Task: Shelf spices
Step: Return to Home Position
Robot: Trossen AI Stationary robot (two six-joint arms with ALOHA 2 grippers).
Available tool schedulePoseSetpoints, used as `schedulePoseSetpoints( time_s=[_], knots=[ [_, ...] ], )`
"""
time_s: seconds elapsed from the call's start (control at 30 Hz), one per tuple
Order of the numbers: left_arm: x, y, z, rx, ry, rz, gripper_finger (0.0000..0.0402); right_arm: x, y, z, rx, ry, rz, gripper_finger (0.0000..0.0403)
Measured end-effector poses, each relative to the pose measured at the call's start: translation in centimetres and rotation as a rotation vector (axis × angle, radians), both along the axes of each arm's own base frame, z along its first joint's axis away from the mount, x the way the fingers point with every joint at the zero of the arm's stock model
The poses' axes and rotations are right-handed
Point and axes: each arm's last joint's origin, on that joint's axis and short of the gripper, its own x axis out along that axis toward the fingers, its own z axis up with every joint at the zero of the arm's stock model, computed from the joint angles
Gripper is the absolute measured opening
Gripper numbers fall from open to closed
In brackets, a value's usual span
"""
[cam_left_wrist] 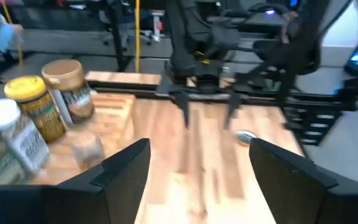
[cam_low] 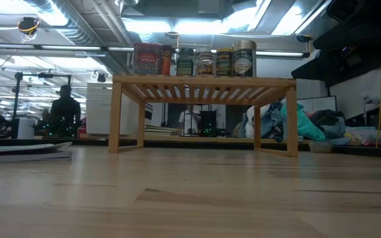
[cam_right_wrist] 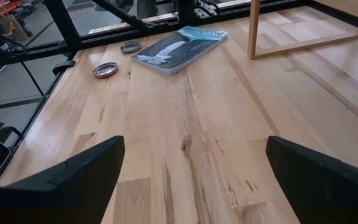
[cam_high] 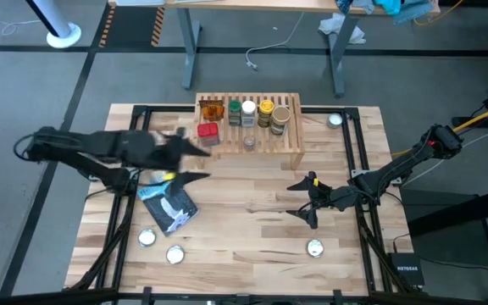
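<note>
All seven spices stand on the shelf [cam_high: 293,146] at the far edge of the tabletop [cam_high: 244,224]. An orange packet [cam_high: 213,110] and jars with green [cam_high: 235,110], white [cam_high: 248,112], yellow [cam_high: 266,111] and tan [cam_high: 280,119] lids line the back step. A red tin [cam_high: 207,131] and a small clear jar [cam_high: 249,142] sit on the front one. The left claw [cam_high: 203,163] hovers just off the shelf's front edge, near the red tin. Its fingers are spread wide and hold nothing. The right claw [cam_high: 300,199] hangs over bare wood, well apart from the shelf, also wide open and empty. A blue-and-white magazine [cam_high: 169,206] lies flat below the left claw. Silver discs [cam_high: 146,238] dot the tabletop's near side.
</note>
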Motion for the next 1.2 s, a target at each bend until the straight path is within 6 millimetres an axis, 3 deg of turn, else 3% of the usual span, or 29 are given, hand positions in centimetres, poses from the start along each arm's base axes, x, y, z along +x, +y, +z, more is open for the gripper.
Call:
schedulePoseSetpoints(
  time_s=[0.27, 0.4, 0.8, 1.07, 1.2],
  knots=[
    [-8.0, -1.4, 0.6, -0.132, 0.078, -0.062, 0.0246, 0.0, 0.0, 0.0, 0.000, 0.000, 0.000, 0.0397],
    [-10.3, -1.2, -0.2, -0.129, 0.132, -0.008, 0.0241, 0.0, 0.0, 0.0, 0.000, 0.000, 0.001, 0.0397],
    [-12.3, -0.8, -6.4, -0.123, 0.185, 0.039, 0.0241, 0.0, 0.0, 0.0, 0.000, 0.000, 0.000, 0.0397],
    [-13.5, -0.6, -10.3, -0.220, 0.073, -0.009, 0.0241, -0.1, -0.1, 0.1, 0.000, 0.001, 0.000, 0.0397],
    [-14.1, -0.3, -12.0, -0.245, 0.024, -0.026, 0.0241, -0.9, -0.5, 1.2, 0.018, -0.034, -0.001, 0.0397]
  ],
)
